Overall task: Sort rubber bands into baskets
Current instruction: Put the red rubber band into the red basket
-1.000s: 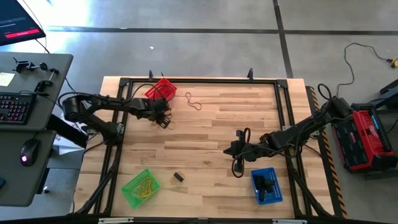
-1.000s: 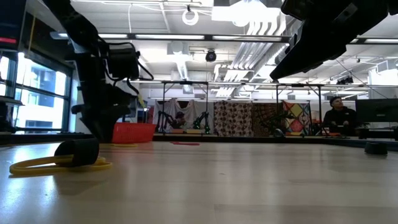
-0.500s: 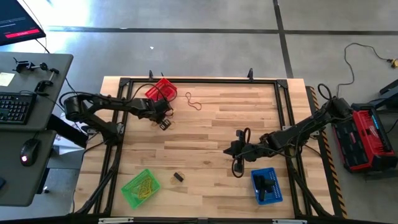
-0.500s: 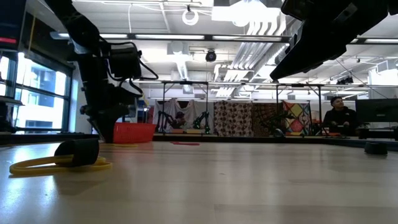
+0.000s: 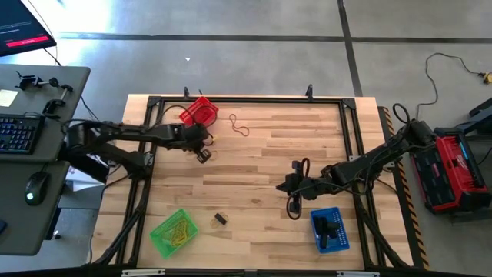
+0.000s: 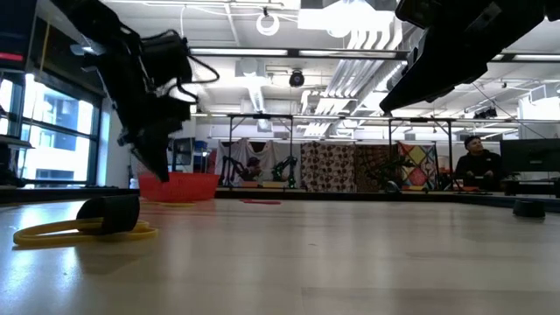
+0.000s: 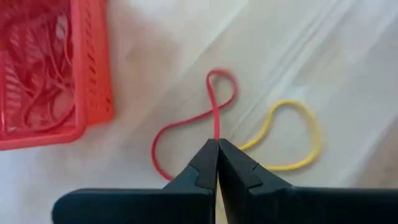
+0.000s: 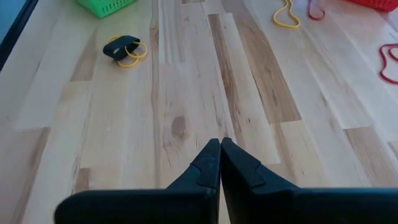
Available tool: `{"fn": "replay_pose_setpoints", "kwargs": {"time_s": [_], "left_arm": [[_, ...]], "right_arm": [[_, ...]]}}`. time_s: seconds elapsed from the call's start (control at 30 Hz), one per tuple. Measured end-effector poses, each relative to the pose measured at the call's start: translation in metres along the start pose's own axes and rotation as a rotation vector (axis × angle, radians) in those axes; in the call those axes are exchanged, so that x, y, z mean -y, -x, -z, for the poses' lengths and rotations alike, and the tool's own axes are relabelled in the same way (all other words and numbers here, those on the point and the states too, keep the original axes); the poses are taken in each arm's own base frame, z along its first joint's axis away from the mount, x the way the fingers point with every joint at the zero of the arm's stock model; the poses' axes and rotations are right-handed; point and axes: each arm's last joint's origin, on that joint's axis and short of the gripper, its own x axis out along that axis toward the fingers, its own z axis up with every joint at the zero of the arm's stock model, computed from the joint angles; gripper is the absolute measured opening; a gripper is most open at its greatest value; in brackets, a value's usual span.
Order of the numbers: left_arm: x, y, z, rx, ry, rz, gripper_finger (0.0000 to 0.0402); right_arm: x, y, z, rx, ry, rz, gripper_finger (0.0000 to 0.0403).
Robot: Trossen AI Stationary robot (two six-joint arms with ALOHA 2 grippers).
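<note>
- In the low view a black rubber band [image 6: 108,213] lying on a yellow rubber band [image 6: 61,231] sits nearest; my arms above are cut off by the frame, but both claws' tips show there.
- My left gripper [image 7: 217,146] is pinched fully closed; in the left wrist view the tips meet on a red rubber band [image 7: 199,121] that lies twisted in a figure 8, its long axis running from my tips away toward the small loop.
- I cannot tell whether that band is lifted off the table or only pressed.
- A second yellow rubber band [image 7: 292,137] lies just beside the red one, a loop partly hidden by my fingers.
- The red basket [image 7: 43,74] is near, cut off by the frame, with tangled red bands inside that are hard to count.
- My right gripper [image 8: 220,149] is also shut, holding nothing, hanging over bare wood.
- From above, the green basket [image 5: 174,231] holds yellow bands and the blue basket [image 5: 330,231] holds black ones; both sit at the table's near edge.
- A thin band [image 5: 240,125] lies loose by the red basket.
</note>
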Motion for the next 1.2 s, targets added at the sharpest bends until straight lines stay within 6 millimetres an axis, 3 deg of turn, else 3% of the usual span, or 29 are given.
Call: {"fn": "replay_pose_setpoints", "kwargs": {"time_s": [0.4,0.93,1.2], "left_arm": [[-0.015,0.044,-0.013,0.261,0.098,0.024,0.0],[-0.045,0.068,-0.031,0.507,0.199,-0.013,0.0],[-0.064,0.073,-0.037,0.584,0.258,-0.126,0.0]], "right_arm": [[0.001,0.0,-0.001,0.017,-0.053,0.032,0.0],[0.001,0.0,-0.001,0.026,-0.103,0.047,0.0],[0.002,0.0,-0.001,0.034,-0.103,0.067,0.0]]}}
